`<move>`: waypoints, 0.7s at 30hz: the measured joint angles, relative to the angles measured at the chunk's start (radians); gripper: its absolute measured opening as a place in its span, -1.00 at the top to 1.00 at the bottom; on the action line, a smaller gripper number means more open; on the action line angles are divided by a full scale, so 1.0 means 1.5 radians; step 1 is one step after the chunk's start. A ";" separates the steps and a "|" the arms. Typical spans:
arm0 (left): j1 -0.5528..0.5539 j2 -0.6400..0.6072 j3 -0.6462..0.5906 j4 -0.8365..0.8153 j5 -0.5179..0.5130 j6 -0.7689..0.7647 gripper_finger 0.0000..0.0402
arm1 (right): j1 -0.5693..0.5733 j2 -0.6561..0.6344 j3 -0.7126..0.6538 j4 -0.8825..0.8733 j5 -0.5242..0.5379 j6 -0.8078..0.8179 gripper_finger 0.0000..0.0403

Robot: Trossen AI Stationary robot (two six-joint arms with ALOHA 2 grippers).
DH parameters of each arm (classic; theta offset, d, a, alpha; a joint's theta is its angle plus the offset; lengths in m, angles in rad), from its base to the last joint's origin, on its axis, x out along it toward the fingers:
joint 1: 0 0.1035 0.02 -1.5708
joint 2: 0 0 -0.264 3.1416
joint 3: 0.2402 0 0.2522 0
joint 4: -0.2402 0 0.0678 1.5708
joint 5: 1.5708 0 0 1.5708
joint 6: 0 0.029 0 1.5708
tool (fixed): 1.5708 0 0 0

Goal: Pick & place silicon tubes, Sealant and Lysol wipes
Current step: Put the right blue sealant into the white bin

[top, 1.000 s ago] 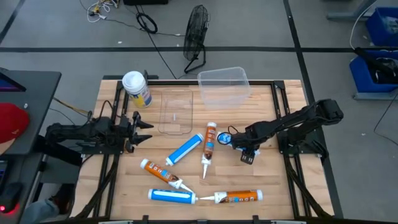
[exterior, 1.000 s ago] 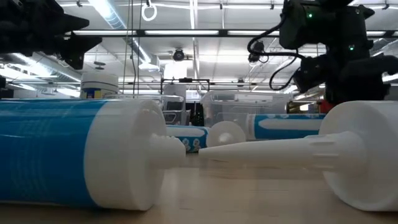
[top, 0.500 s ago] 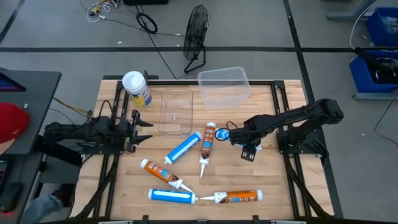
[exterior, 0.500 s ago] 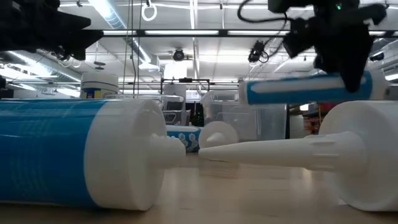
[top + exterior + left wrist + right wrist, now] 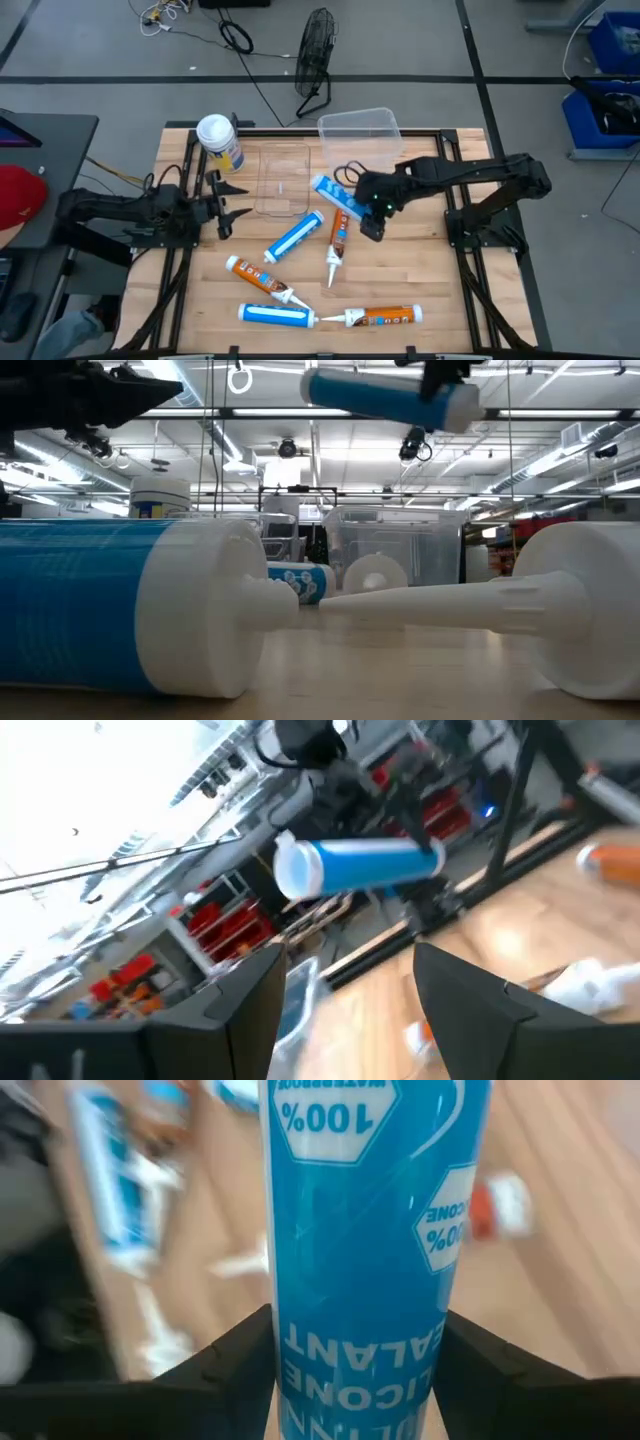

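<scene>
Low view, table level.

- Blue tube (image 5: 90, 605): lying on its side nearest the camera, white cap end toward centre, stubby threaded tip.
- White-ended tube (image 5: 585, 610): lying at the right, long white nozzle reaching toward the blue tube's tip, nearly touching it.
- Second blue tube (image 5: 385, 398): raised well above the table, slightly tilted, gripped near its white end by a dark gripper (image 5: 440, 372), mostly cut off by the frame.
- Small blue-labelled tube (image 5: 298, 580): lying farther back.
- Clear plastic container (image 5: 390, 545): upright behind.
- Lysol wipes (image 5: 160, 498): probably the white-lidded canister far back.
- Dark arm (image 5: 90, 395): overhead, opposite side.
</scene>
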 joint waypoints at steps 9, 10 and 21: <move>-0.049 0.149 0.085 0.012 -0.157 0.343 -0.36 | -0.050 0.016 0.000 0.117 -0.142 0.038 -0.06; -0.058 0.165 0.091 0.026 -0.193 0.382 -0.37 | -0.054 0.019 0.000 0.124 -0.155 0.042 -0.06; -0.110 0.298 0.182 0.098 -0.310 0.475 -0.37 | -0.089 0.050 0.000 0.155 -0.246 0.076 -0.05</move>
